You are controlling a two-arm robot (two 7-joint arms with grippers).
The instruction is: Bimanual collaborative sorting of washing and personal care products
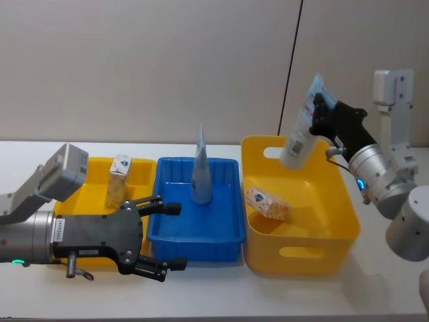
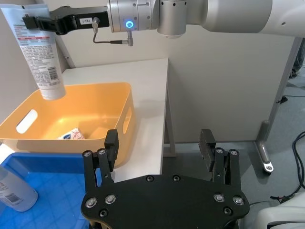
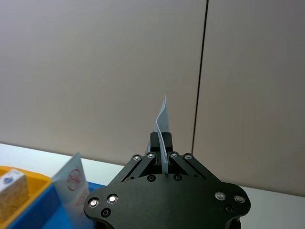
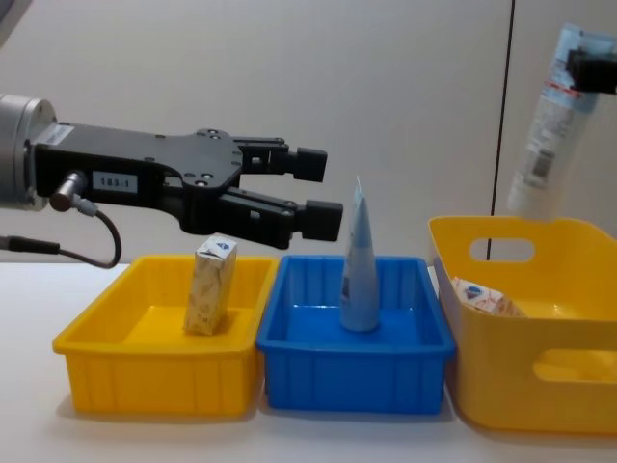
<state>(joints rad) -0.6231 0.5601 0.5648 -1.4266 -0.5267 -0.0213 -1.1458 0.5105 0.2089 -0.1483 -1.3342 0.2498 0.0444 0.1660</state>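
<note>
Left claw (image 1: pixel 166 236), fingers apart, hovers in front of the small plastic trays (image 1: pixel 167 231) near the desk's (image 1: pixel 221 295) front edge. Right claw (image 1: pixel 320 111) is clamped on the crimped end of a white printed tube (image 1: pixel 301 132), long axis tilted, cap down over the yellow handled bin (image 1: pixel 335 249); its label text is unreadable.

Pale blue tube (image 4: pixel 360 275), blue tray (image 4: pixel 357 381), yellow bin (image 4: pixel 540 381)
</note>
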